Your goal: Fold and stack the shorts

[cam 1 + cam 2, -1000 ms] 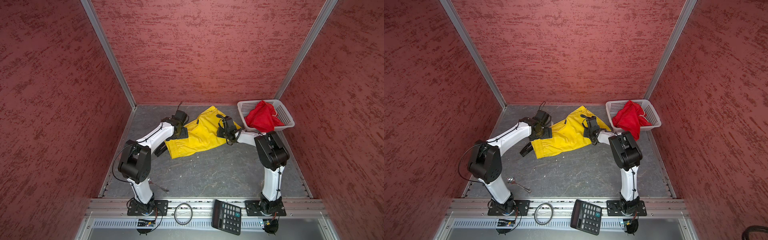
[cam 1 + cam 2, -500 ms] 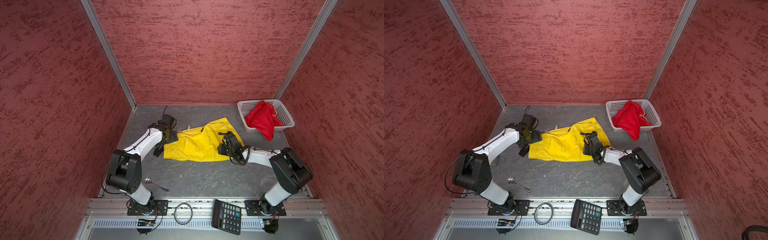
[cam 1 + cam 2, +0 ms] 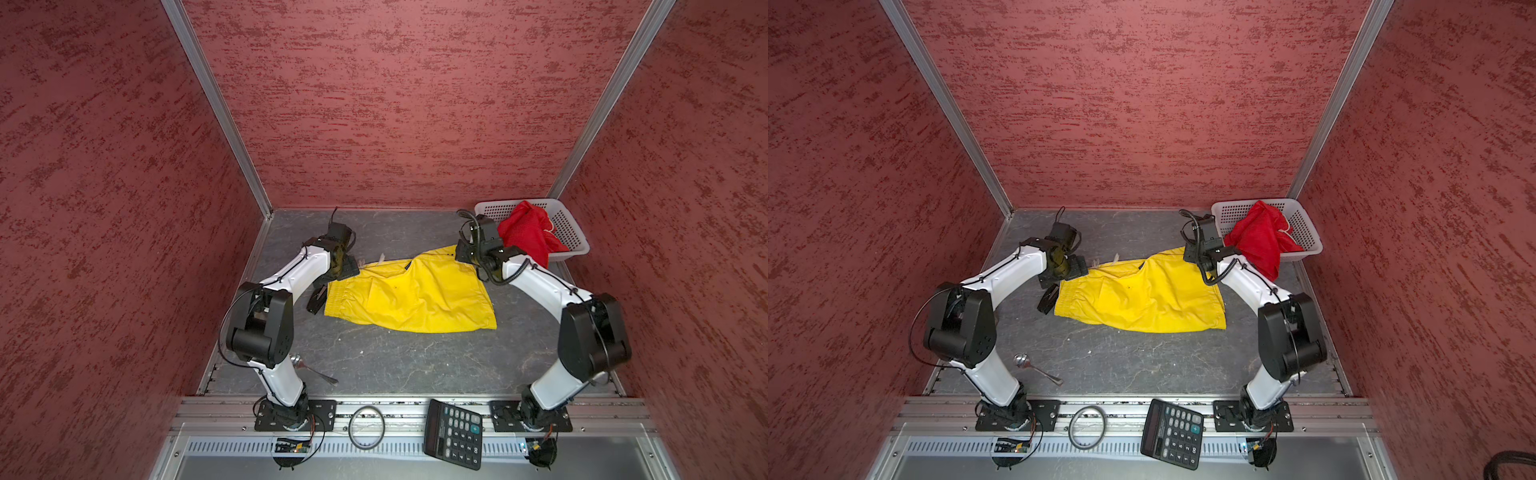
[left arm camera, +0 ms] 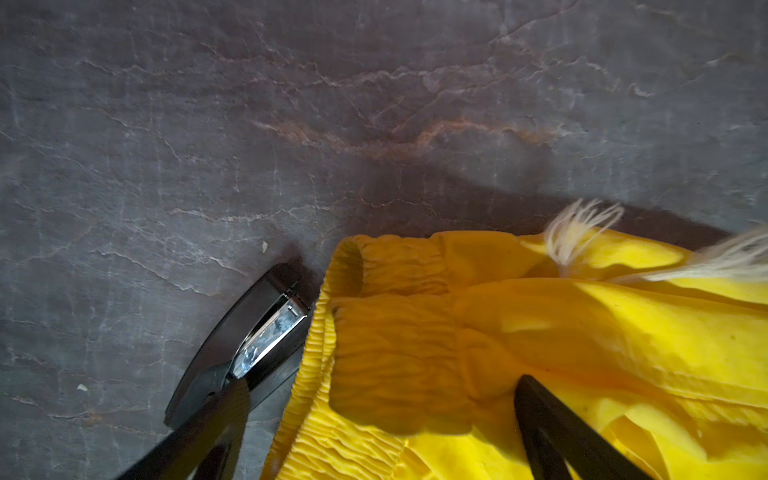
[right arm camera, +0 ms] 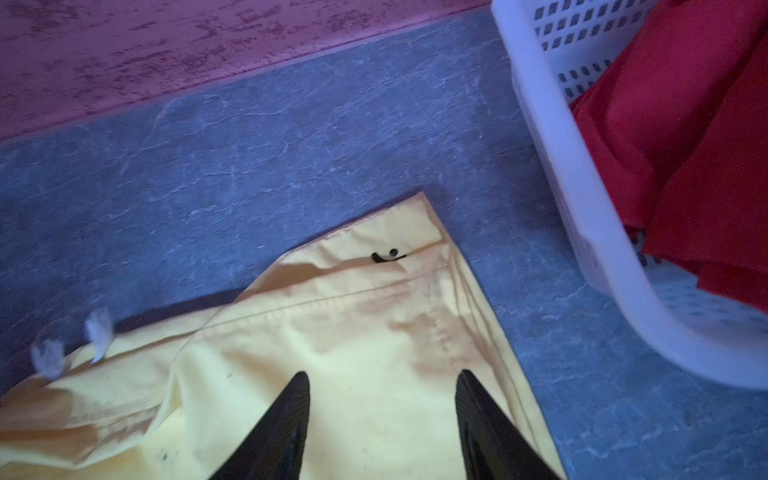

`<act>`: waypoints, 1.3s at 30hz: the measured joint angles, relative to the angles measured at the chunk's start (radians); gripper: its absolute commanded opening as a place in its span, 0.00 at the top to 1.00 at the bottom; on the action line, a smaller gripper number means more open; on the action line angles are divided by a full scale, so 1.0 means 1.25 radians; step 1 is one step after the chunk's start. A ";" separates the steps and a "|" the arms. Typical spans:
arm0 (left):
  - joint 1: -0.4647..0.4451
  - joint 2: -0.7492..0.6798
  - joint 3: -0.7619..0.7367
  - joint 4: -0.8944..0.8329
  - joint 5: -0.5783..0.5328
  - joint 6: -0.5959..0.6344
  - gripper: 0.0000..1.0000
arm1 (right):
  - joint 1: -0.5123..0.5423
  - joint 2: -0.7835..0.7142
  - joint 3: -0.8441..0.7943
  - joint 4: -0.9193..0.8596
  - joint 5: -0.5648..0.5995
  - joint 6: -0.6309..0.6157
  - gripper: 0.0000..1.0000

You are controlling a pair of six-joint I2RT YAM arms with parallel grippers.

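Yellow shorts [image 3: 411, 295] lie spread on the counter [image 3: 395, 361]. Red shorts [image 3: 525, 235] hang bunched over the rim of the basket [image 3: 575, 249]. Left pincer [image 4: 380, 388] stands spread over the elastic waistband [image 4: 395, 332]; right pincer [image 5: 383, 375] stands spread over the leg hem [image 5: 424, 216]. Neither holds anything. The fabric appears thin, light and limp: pinch at waistband and hem corners, since the middle is likely to sag.
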 measured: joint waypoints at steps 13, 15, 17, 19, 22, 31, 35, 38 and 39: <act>0.017 0.067 0.031 0.002 0.000 0.009 0.07 | -0.045 0.277 0.135 0.000 -0.056 -0.026 0.66; 0.021 0.068 0.031 0.002 0.001 0.010 0.12 | -0.050 0.296 0.162 0.005 -0.065 -0.024 0.89; 0.025 0.068 0.031 0.003 0.001 0.015 0.25 | -0.059 0.304 0.172 0.011 -0.072 -0.019 1.00; 0.026 0.068 0.031 0.004 0.002 0.017 0.35 | -0.066 0.304 0.172 0.013 -0.072 -0.014 1.00; 0.027 0.068 0.031 0.006 0.001 0.019 0.38 | -0.071 0.298 0.172 0.021 -0.067 -0.014 1.00; 0.027 0.068 0.020 0.017 0.001 0.019 0.38 | -0.076 0.247 0.207 0.035 -0.067 -0.005 0.52; 0.027 0.068 0.019 0.019 0.001 0.021 0.38 | -0.076 0.271 0.217 0.040 -0.091 0.010 0.52; 0.027 0.068 0.019 0.019 0.001 0.022 0.38 | -0.076 0.309 0.217 0.042 -0.112 0.016 0.52; 0.027 0.068 0.019 0.019 0.001 0.022 0.38 | -0.076 0.320 0.217 0.042 -0.117 0.016 0.53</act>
